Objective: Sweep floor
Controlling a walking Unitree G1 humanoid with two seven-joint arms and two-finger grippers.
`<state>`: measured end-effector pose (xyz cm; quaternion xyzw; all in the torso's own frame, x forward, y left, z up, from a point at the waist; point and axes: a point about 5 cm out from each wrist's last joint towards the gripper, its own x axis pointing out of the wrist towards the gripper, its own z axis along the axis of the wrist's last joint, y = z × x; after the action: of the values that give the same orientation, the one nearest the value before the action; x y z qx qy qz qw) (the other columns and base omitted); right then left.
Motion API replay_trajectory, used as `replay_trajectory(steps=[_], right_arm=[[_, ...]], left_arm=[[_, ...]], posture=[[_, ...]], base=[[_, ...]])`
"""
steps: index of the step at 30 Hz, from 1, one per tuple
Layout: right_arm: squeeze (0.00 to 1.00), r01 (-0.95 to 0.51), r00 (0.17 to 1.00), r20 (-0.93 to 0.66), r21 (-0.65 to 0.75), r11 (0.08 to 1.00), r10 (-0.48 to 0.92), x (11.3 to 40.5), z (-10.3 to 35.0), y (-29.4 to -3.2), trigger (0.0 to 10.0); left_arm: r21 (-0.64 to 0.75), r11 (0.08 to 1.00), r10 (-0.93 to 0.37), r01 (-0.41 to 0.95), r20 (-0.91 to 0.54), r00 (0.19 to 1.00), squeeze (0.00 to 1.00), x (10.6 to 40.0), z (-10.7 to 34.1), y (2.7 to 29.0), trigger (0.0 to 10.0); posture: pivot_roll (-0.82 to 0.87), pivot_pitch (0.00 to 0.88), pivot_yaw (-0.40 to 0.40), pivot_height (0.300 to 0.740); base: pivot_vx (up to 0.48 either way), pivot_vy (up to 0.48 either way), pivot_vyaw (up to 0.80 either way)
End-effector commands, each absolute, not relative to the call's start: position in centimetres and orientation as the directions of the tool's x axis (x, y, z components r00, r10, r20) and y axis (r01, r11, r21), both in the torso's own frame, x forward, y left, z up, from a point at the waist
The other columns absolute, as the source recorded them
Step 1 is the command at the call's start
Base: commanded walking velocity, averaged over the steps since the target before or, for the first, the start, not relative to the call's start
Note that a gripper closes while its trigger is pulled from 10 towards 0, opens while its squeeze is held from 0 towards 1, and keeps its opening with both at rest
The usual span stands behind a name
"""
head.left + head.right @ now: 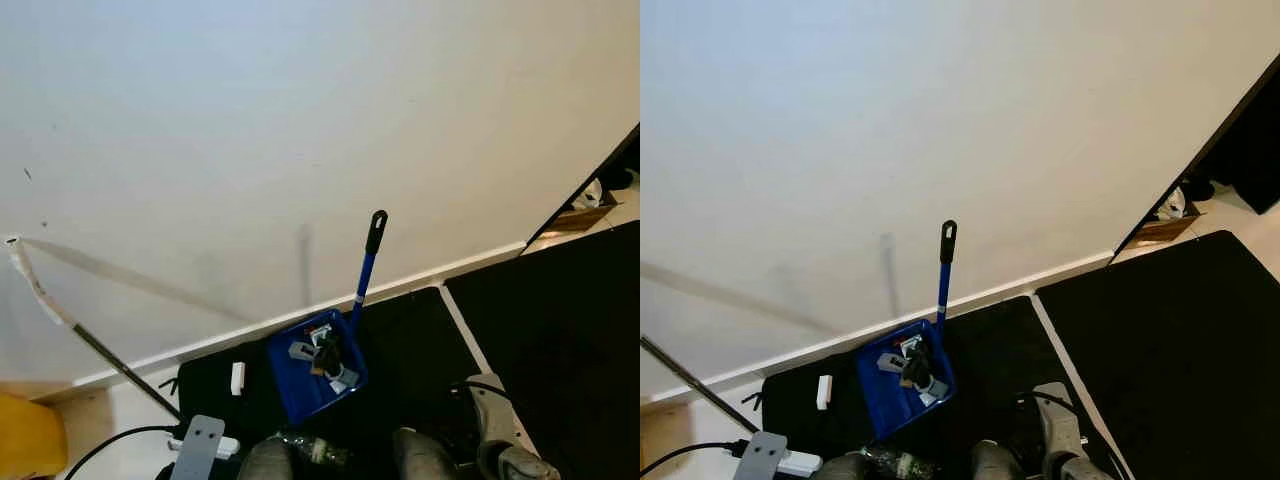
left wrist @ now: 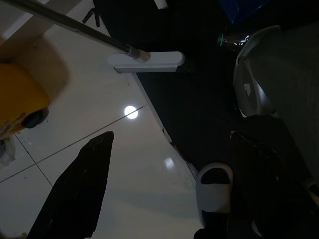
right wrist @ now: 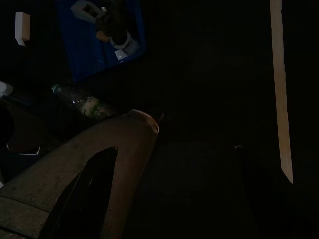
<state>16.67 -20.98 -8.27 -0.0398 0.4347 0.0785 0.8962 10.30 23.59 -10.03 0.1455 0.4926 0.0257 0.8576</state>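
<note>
Looking down, I see the blue dustpan (image 1: pixel 315 368) sitting on the black mat (image 1: pixel 420 340) by the white wall (image 1: pixel 300 130), its blue handle (image 1: pixel 366 265) upright, small debris inside. A broom pole (image 1: pixel 90 340) leans against the wall to the left. My left claw (image 2: pixel 164 184) hangs wide open over the glossy floor tiles (image 2: pixel 99 124), holding nothing; my right claw (image 3: pixel 174 194) is spread open too, empty, above the dark mat.

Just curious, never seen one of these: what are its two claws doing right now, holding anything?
Left claw: open, holding nothing, hanging over the shiny floor.
Right claw: open, holding nothing, hanging over the dark mat.
</note>
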Motion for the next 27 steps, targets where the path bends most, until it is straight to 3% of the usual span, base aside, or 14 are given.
replay_trajectory(steps=[1, 27], right_arm=[[0.00, -0.172, 0.583, -0.806, -0.002, 0.985, 0.100, 15.84, -8.64, -21.16, 10.0], [0.00, -0.180, 0.588, -0.802, 0.000, 0.984, 0.107, 15.92, -8.59, -21.07, 10.0]], left_arm=[[0.266, 0.958, 0.180, 0.109, -0.851, 0.493, 0.00, 9.51, -10.31, 23.33, 10.0], [0.271, 0.955, 0.182, 0.117, -0.852, 0.492, 0.00, 9.45, -10.30, 23.43, 10.0]], posture=[[0.01, 0.129, -0.028, 0.740], [0.01, 0.130, -0.028, 0.740]], base=[[0.000, 0.000, 0.00], [0.000, 0.000, 0.00]])
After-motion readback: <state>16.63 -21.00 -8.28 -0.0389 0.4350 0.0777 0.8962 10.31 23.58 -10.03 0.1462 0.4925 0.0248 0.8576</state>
